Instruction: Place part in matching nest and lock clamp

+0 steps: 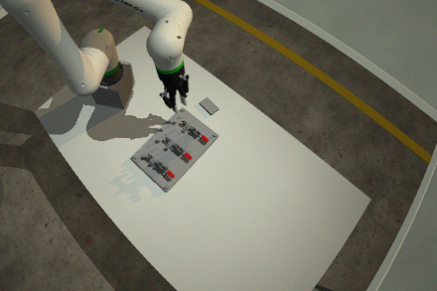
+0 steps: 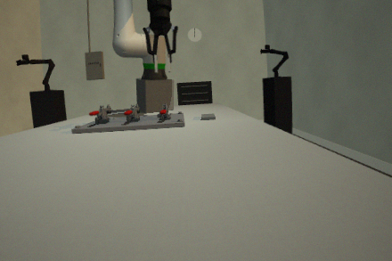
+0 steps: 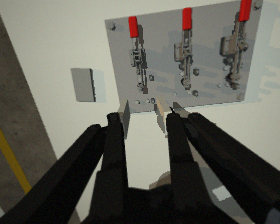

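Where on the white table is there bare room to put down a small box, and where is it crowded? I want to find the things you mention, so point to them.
Bare: the wide stretch of table [image 1: 278,190] [image 2: 200,197] beyond the red-handle side of the fixture plate [image 1: 155,179] [image 2: 129,126] [image 3: 165,75]. Crowded: the plate itself, with three clamps, and the strip between it and the grey part [image 1: 209,106] [image 2: 208,117] [image 3: 82,85].
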`<state>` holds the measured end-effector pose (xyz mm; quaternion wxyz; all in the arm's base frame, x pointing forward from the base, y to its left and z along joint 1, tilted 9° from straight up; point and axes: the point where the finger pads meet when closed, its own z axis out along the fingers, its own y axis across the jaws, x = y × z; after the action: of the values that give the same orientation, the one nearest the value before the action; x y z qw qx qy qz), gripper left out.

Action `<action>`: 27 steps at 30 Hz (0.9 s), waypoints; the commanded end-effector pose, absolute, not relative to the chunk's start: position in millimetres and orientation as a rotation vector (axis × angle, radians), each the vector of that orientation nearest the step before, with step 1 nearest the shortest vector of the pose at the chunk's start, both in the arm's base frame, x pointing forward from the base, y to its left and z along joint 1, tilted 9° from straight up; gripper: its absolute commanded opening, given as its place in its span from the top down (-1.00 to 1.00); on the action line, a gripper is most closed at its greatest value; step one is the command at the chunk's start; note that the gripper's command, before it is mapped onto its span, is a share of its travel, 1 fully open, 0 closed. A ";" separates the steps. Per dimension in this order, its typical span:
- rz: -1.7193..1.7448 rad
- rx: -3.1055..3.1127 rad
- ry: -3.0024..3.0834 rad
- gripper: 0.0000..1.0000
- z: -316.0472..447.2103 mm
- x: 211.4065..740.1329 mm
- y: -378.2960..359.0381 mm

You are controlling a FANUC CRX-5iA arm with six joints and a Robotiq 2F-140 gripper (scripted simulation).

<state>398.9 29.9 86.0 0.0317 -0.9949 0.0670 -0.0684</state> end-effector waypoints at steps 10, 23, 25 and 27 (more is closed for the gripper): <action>-0.210 -3.064 0.206 0.44 95.4 467.7 21.6; -0.210 -3.064 0.206 0.44 102.5 520.7 15.1; -0.210 -3.064 0.206 0.44 102.8 523.0 14.8; -0.210 -3.064 0.206 0.44 102.9 523.6 14.7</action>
<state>520.4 14.9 102.4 0.0316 -0.9949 0.0669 -0.0691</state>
